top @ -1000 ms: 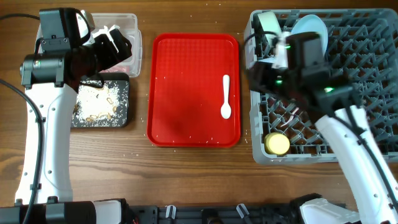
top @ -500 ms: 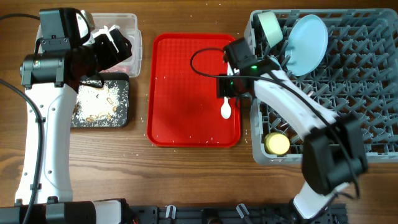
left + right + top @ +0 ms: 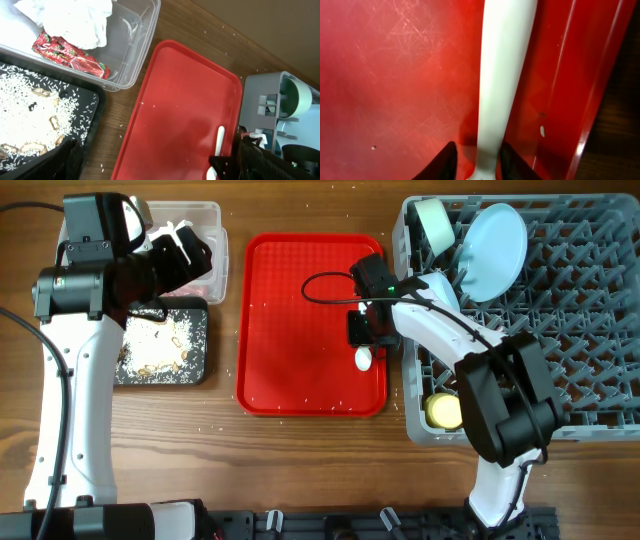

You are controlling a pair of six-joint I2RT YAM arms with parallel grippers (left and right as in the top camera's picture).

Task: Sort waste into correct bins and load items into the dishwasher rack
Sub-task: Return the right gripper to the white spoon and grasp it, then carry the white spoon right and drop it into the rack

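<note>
A white spoon (image 3: pixel 502 75) lies near the right rim of the red tray (image 3: pixel 290 310); its bowl (image 3: pixel 363 360) pokes out below my right gripper (image 3: pixel 366 335). In the right wrist view my right gripper (image 3: pixel 479 150) straddles the spoon's handle, jaws narrow, the right finger against it and a thin gap on the left. My left gripper (image 3: pixel 160 167) is wide open and holds nothing, hovering by the clear tub (image 3: pixel 142 30), which holds a white napkin (image 3: pixel 75 17) and a red wrapper (image 3: pixel 70 52). The black tray (image 3: pixel 200 345) holds food scraps (image 3: pixel 30 110).
The grey rack (image 3: pixel 600 330) fills the right side, close against the red tray. A light blue plate (image 3: pixel 495 238) and a pale green bowl (image 3: pixel 433 220) stand in its far left corner, a yellow cup (image 3: pixel 446 411) at its near left. Rice grains dot the wood.
My right arm swung left out of the rack and came down over the spoon on the red tray, its jaws narrowing around the handle. The left arm has not moved.
</note>
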